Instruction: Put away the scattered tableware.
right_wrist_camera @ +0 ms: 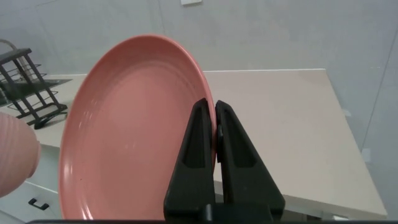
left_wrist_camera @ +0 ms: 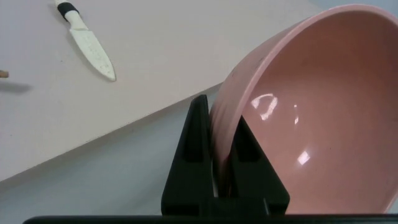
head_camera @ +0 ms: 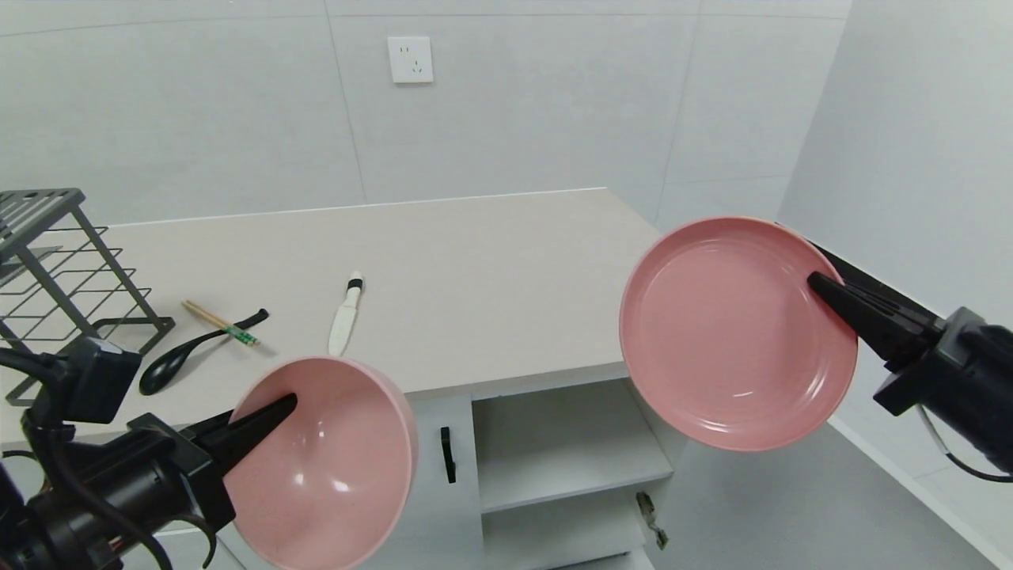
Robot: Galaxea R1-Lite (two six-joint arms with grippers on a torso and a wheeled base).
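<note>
Left gripper (head_camera: pixel 286 401) and right gripper (head_camera: pixel 815 281): matte black, with fingers (left_wrist_camera: pixel 193 162) tapering to narrow wedges on boxy black wrist housings (head_camera: pixel 942 372); black cables (head_camera: pixel 83 484) loop alongside.

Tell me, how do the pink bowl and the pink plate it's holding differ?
The bowl is deep and rounded; the plate is shallow, nearly flat. The left gripper clamps the bowl's rim, the right gripper the plate's. The bowl hangs lower, before the counter; the plate higher, off its right end. Both are glossy pink, tipped on edge.
</note>
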